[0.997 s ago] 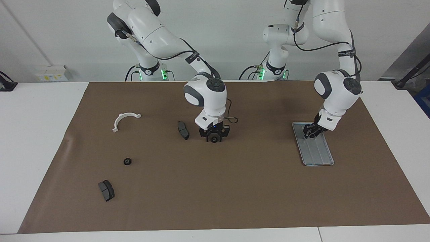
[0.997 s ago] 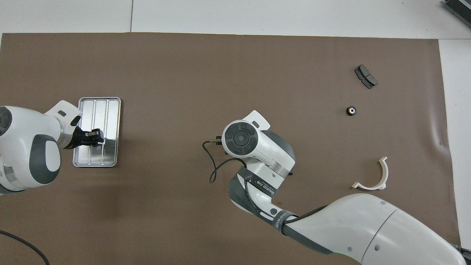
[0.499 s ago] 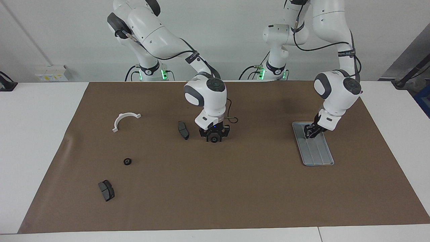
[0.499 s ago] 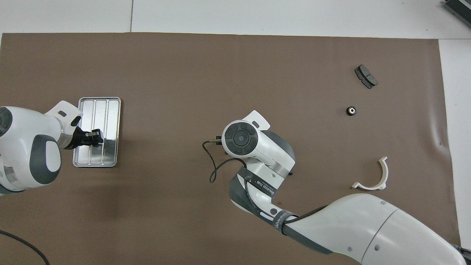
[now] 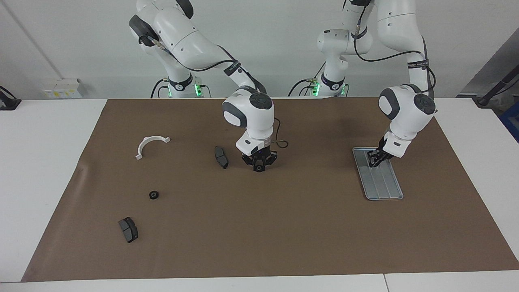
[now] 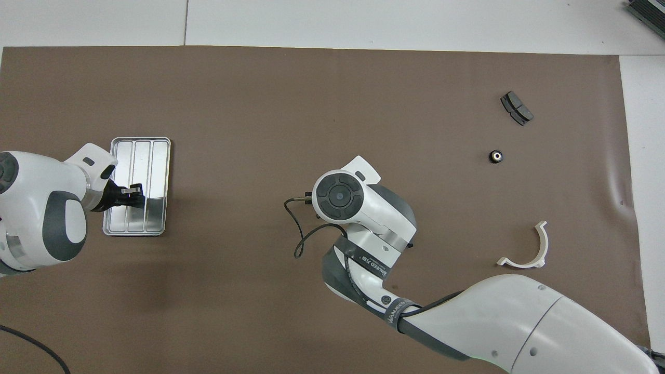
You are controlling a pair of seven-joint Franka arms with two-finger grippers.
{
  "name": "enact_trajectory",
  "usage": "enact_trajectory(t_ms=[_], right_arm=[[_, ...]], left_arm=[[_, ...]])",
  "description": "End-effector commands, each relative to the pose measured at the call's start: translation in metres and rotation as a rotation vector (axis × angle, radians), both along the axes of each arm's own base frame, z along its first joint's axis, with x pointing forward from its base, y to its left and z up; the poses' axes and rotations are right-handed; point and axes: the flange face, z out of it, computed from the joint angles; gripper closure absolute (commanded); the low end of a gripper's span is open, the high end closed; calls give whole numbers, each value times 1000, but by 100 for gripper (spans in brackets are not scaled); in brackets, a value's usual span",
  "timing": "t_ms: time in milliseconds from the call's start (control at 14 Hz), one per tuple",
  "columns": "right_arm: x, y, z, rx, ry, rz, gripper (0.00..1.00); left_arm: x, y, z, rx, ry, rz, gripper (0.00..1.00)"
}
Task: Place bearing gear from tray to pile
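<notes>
at the middle of the frame in the facing view, the right end effector (image 5: 258,165) stands low over the brown mat (image 5: 284,227), its fingers drawn in around a small black bearing gear (image 5: 258,168) at their tips. we judge the grasp on this piece to be the step in hand, with the carry to the pile to follow.

toward the left arm's end of the counter, the left end effector (image 5: 374,161) is down in the tray (image 5: 385,186), at the end higher in the frame, with its fingertips brought together. we cannot tell whether a gear sits between them. the rest of the tray looks bare.

the pile (image 5: 153,195), in the lower part of the frame toward the right arm's end, is so far a lone black round piece.

to do this well, we would lift the right arm straight up first, because a dark curved pad (image 5: 221,157) lies just beside the gear and a sideways start could knock it. a round piece can slip from two fingers, so we would rise slowly and watch that it comes up level. we would then carry it over the mat and set it down just beside the lone gear, keeping off the white bracket (image 5: 145,141) and the second pad (image 5: 128,229). we would let go only once it rests on the mat, since a dropped gear may roll.
</notes>
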Motion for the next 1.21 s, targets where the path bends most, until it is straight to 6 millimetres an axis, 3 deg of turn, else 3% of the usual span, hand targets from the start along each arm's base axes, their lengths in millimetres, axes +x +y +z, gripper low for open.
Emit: enact_trajectory(t_ms=[0, 142, 285, 427, 712, 926, 997, 1140], right_arm=[[8, -10, 10, 13, -16, -34, 100], [18, -26, 42, 28, -40, -71, 100], [33, -59, 68, -13, -59, -84, 100], [50, -103, 94, -23, -59, -77, 100], [76, -201, 105, -41, 13, 3, 100], [70, -258, 81, -38, 61, 65, 100], [65, -272, 73, -42, 64, 84, 100], [57, -288, 52, -6, 55, 67, 100]], left_arm=[[-9, 2, 5, -4, -18, -2, 86], [-6, 1, 7, -4, -19, -5, 99], [7, -2, 18, -4, -24, -7, 100], [21, -23, 33, -10, -7, -15, 100], [29, -136, 52, -22, -20, 102, 100], [17, -227, 63, -31, -14, 139, 100], [13, -257, 71, -41, -26, 159, 100], [5, -331, 66, -42, -30, 173, 100]])
